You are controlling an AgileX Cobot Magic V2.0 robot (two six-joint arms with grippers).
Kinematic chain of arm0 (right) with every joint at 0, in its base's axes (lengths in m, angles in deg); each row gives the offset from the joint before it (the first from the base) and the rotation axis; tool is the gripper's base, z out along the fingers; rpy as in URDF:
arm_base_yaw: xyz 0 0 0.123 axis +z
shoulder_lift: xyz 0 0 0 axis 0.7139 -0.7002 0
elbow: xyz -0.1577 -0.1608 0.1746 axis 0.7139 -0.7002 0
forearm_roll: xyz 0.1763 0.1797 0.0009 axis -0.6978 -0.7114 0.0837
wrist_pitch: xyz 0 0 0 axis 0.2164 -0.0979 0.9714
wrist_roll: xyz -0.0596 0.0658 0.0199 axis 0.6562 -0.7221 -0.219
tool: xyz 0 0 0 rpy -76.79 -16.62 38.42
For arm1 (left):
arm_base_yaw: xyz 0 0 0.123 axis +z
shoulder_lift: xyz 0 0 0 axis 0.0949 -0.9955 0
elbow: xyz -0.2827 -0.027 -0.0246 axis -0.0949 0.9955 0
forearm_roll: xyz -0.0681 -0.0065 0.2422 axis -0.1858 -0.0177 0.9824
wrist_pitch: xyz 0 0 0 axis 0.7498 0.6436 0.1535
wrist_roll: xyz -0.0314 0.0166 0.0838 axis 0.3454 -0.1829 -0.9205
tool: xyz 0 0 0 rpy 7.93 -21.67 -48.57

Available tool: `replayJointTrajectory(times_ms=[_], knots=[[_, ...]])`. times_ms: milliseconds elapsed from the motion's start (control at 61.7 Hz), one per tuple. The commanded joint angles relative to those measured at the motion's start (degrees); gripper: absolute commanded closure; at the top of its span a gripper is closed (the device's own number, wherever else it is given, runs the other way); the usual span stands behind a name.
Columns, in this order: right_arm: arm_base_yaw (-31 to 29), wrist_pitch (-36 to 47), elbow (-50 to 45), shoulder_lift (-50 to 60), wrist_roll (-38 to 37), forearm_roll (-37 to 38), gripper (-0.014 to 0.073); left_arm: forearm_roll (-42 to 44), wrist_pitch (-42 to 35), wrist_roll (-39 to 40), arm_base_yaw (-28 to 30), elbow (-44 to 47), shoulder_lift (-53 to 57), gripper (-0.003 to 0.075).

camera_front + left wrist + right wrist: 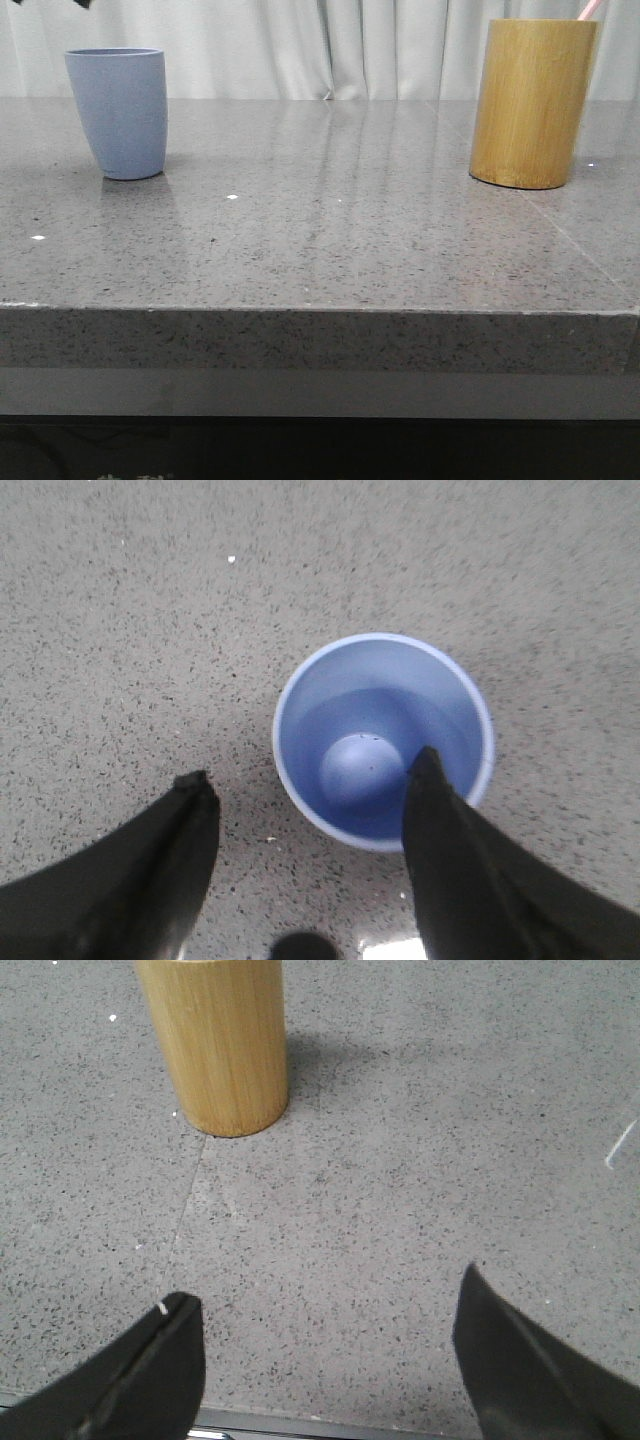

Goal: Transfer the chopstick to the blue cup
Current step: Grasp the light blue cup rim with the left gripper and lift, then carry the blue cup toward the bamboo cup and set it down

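Note:
The blue cup [120, 112] stands upright at the far left of the table and is empty inside, as the left wrist view [383, 738] shows. A pale pink chopstick tip [592, 9] sticks out of the bamboo cylinder [533, 102] at the far right; the rest is hidden inside. My left gripper [310, 778] is open and empty, high above the cup, one finger over its rim. My right gripper [325, 1295] is open and empty above bare table near its front edge, short of the bamboo cylinder [215, 1042]. Only the fingertips of my left gripper show in the front view, at the top left edge.
The grey speckled stone table [330, 240] has its front edge [320, 310] near the camera. A pale curtain [320, 45] hangs behind. A thin seam [185, 1215] in the tabletop runs from the bamboo cylinder toward the front edge.

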Motion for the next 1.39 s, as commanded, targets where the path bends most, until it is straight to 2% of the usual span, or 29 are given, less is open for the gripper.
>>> replayJointTrajectory(times_ms=[0,405,681,892,1070,1378], knots=[[-0.3,3.8,1.5,-0.4,0.4,-0.2,0.0054,0.6,-0.1,0.0,-0.5,-5.1,-0.9,0.0309],[-0.3,3.8,1.5,-0.4,0.4,-0.2,0.0054,2.1,4.8,0.2,-0.5,-12.6,-10.6,0.033],[-0.3,3.8,1.5,-0.4,0.4,-0.2,0.0054,2.0,5.2,0.2,-0.5,-12.6,-10.8,0.0596],[-0.3,3.8,1.5,-0.4,0.4,-0.2,0.0054,1.9,5.2,0.2,-0.6,-12.7,-10.8,0.0741],[-0.3,3.8,1.5,-0.4,0.4,-0.2,0.0054,1.9,7.6,0.2,-3.8,-14.6,-10.8,0.0739],[-0.3,3.8,1.5,-0.4,0.4,-0.3,0.0054,1.9,9.8,0.2,-13.9,-26.3,-12.6,0.0739]])
